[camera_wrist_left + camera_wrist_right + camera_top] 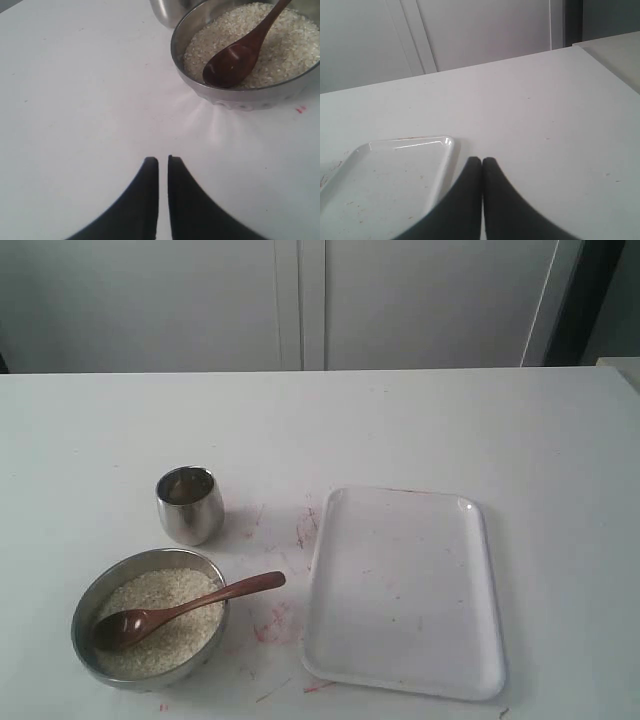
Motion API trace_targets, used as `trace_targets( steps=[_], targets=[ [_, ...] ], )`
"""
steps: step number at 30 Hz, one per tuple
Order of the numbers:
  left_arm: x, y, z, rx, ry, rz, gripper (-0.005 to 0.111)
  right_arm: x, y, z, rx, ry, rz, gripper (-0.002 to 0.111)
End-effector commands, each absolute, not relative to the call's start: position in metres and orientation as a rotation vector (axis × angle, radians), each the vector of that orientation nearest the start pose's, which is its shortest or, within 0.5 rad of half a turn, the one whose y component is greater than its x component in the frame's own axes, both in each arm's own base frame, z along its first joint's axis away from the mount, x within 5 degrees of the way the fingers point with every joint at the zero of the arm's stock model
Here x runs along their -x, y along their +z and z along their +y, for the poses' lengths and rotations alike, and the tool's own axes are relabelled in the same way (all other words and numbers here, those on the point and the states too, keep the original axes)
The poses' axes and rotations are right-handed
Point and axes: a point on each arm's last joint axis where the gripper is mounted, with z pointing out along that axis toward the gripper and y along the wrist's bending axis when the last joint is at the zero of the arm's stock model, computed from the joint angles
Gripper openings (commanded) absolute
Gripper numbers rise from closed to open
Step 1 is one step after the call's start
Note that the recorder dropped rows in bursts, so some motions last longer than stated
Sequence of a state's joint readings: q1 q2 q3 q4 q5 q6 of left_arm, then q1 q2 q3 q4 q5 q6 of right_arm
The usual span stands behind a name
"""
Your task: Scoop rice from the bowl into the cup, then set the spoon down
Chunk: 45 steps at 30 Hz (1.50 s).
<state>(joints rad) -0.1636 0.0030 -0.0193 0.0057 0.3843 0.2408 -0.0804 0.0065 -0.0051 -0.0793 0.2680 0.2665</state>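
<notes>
One bowl (140,678), one cup (189,508), one spoon (190,608), one tray (400,590).

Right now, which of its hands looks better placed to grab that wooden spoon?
The left hand, probably: its camera shows the spoon lying in the bowl close ahead. The right hand sits by the white tray, away from it.

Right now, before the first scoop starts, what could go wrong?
1. The spoon handle only leans on the bowl rim, so a grasp that presses down could lever it and flick rice out.
2. The cup mouth looks barely wider than the spoon's scoop, so grains may spill onto the table.
3. The left end effector is only slightly open. Unless it opens wider first, it may just shove the handle.
</notes>
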Motion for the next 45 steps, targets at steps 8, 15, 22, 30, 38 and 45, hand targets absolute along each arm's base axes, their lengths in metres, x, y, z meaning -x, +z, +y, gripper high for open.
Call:
trace_targets(
  steps=[8, 15, 22, 30, 38, 45],
  targets=[
    [-0.051, 0.179, -0.008, -0.380, 0.058, 1.854, 0.014, -0.055, 0.189, -0.007, -0.248, 0.050, 1.730, 0.000],
    [-0.051, 0.179, -0.008, -0.380, 0.058, 1.854, 0.014, -0.055, 0.189, -0.007, -0.248, 0.050, 1.730, 0.000],
    [-0.051, 0.179, -0.008, -0.380, 0.058, 1.854, 0.014, -0.055, 0.190, -0.007, -0.245, 0.050, 1.718, 0.000],
    [-0.051, 0.179, -0.008, -0.380, 0.058, 1.854, 0.014, -0.056, 0.208, -0.005, -0.234, 0.099, 1.522, 0.000],
    [-0.051, 0.179, -0.008, -0.380, 0.058, 1.854, 0.014, -0.056, 0.215, -0.005, -0.538, 0.451, 1.380, 0.000],
    [-0.051, 0.179, -0.008, -0.380, 0.058, 1.854, 0.014, -0.056, 0.215, -0.006, -0.764, 0.697, 1.293, 0.000]
  ],
)
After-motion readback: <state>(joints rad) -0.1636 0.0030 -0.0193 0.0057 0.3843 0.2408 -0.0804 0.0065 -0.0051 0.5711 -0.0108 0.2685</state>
